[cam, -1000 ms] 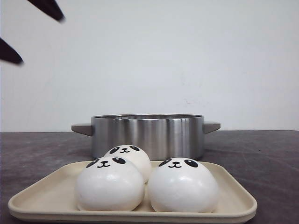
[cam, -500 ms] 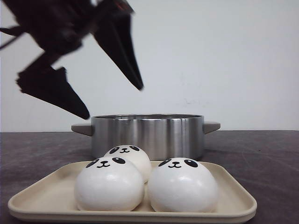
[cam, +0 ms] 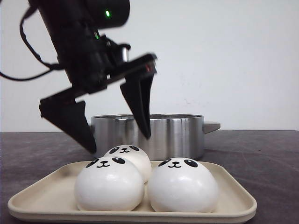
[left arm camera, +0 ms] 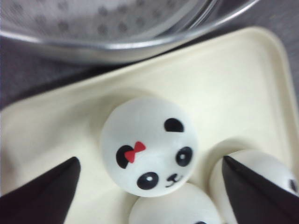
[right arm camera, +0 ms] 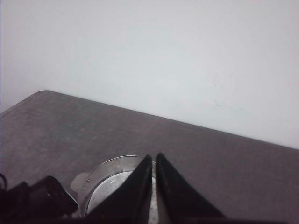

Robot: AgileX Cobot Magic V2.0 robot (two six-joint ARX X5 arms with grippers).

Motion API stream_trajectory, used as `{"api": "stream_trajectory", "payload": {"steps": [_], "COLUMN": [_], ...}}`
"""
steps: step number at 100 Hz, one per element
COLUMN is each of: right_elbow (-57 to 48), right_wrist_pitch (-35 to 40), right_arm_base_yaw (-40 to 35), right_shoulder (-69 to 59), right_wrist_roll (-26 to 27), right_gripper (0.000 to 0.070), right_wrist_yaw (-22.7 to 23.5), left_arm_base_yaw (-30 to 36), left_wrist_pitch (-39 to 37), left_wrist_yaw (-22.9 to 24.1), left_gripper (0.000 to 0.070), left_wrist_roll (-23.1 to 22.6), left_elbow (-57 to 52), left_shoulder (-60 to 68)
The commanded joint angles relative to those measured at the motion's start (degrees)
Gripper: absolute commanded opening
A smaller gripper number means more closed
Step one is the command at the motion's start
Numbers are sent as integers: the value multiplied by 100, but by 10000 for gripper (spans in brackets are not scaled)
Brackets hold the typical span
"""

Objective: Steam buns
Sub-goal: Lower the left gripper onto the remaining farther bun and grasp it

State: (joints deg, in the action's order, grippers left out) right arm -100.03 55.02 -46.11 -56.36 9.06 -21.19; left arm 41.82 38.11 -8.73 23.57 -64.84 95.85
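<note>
Three white panda-face buns sit on a cream tray [cam: 233,198]: a front left bun [cam: 109,184], a front right bun [cam: 182,185] and a rear bun [cam: 128,156]. No fourth bun is in view. My left gripper [cam: 119,142] is open and empty, its fingertips hanging just above and to either side of the rear bun. In the left wrist view that bun [left arm camera: 149,147] has a red bow and lies between the open fingers [left arm camera: 42,196] without touching them. My right gripper [right arm camera: 154,156] is shut and empty, high above the table and out of the front view.
A steel steamer pot [cam: 159,135] with side handles stands right behind the tray; its perforated insert [left arm camera: 117,28] shows in the left wrist view. The other two buns [left arm camera: 175,207] [left arm camera: 217,184] crowd the bowed one. The dark table [cam: 261,154] lies around them.
My left gripper has swung down from the upper left to just over the tray, jaws open, and now straddles the rear bun. The buns, tray and pot have not moved.
</note>
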Motion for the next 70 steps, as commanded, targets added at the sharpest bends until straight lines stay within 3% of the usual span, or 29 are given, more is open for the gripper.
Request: {"api": "stream_trajectory", "payload": {"steps": [1,45,51,64,70], "right_elbow": [-118,-118,-118,-118,-118], "right_wrist_pitch": [-28,186,199,223,227], "right_arm_base_yaw": [-55,-55,-55,-55,-55], "right_shoulder": [-35,-35,-35,-35,-35], "right_wrist_roll": [105,149,149,149,146], "right_gripper": [5,5,5,5,5], "right_wrist_yaw": [-4,-7,-7,-7,-7], "left_arm_base_yaw": [59,57,59,59,59], "left_wrist_pitch": [7,-37,-31,-28,-35], "left_wrist_yaw": [31,361,417,448,448], "left_gripper": [502,492,379,4,3], "left_wrist_roll": [114,157,155,90,87], "left_elbow": [-127,-125,-125,-125,-125], "left_shoulder": [212,490,490,490,490]}}
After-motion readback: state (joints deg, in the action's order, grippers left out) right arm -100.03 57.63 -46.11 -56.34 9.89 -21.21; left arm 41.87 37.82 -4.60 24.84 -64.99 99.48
